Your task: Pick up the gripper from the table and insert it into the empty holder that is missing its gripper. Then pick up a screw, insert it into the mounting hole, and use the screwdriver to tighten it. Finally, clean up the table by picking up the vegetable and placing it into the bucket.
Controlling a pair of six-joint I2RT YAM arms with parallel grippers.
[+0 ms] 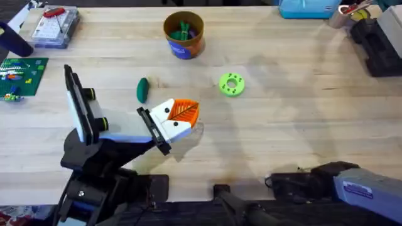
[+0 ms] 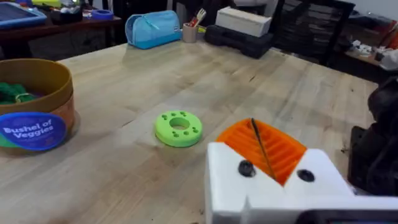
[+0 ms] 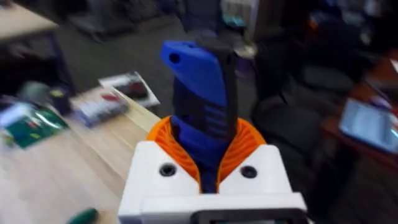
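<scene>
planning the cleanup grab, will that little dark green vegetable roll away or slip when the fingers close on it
Probably somewhat. The vegetable is a smooth elongated oval lying on its side on the bare wooden table, so a nudge across its long axis could roll it. Its smooth, rounded skin may squirt out of a pinch near an end. It looks small and likely light.

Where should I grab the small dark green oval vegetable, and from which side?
Grip the small dark green oval vegetable across its narrow middle, coming straight down from above. It lies flat on the wooden table, long axis pointing roughly away from the bases, so close on its two long sides. The left gripper is nearest.
</scene>
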